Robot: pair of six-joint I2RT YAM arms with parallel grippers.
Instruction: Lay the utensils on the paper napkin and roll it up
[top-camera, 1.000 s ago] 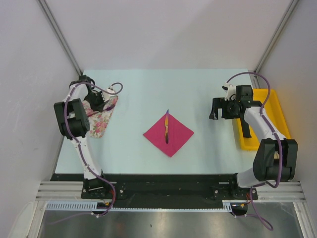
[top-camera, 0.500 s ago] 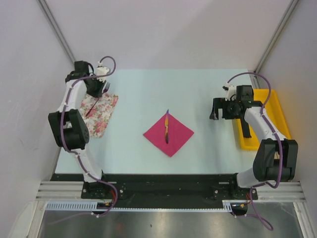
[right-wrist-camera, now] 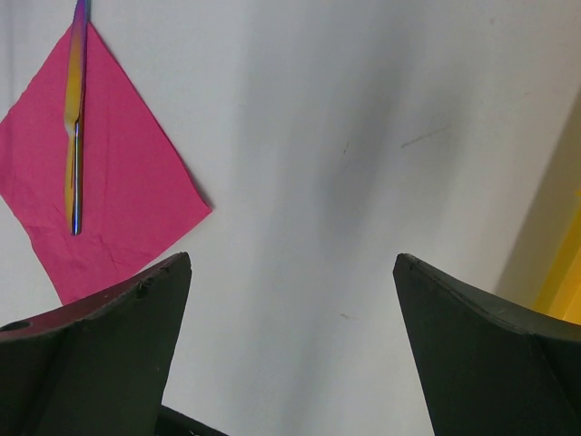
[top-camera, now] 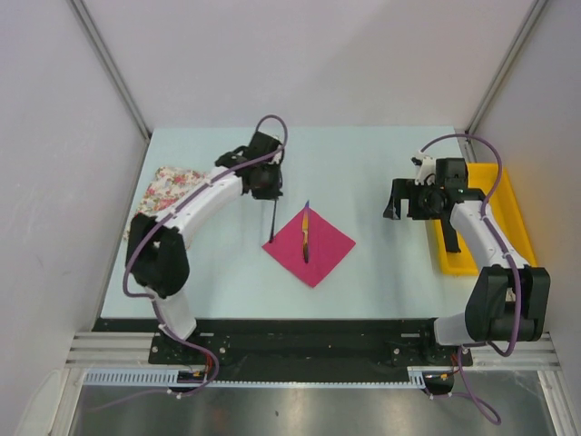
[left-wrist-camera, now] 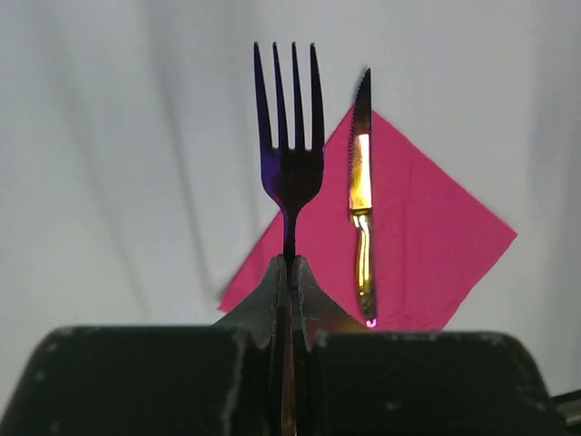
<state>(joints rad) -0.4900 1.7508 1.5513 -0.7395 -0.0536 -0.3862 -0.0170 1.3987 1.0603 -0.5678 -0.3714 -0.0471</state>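
Beside napkin (top-camera: 329,243), left gripper (left-wrist-camera: 288,271), come from cloth (top-camera: 172,182), clamps fork (left-wrist-camera: 290,173); right gripper (right-wrist-camera: 292,268) apart.

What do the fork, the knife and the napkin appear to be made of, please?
Fork: glossy purple-blue sheen, thin tines; coated metal or plastic, unclear. Knife: same gloss, yellow-orange glint, serrated edge. Napkin: matte magenta, thin, faintly creased; likely paper.

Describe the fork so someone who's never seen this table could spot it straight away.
Find the magenta paper napkin in the middle of the pale table. At one corner of it, the left gripper is shut on the handle of a dark purple fork. Unlike the yellow-orange knife lying on the napkin, it has four tines.
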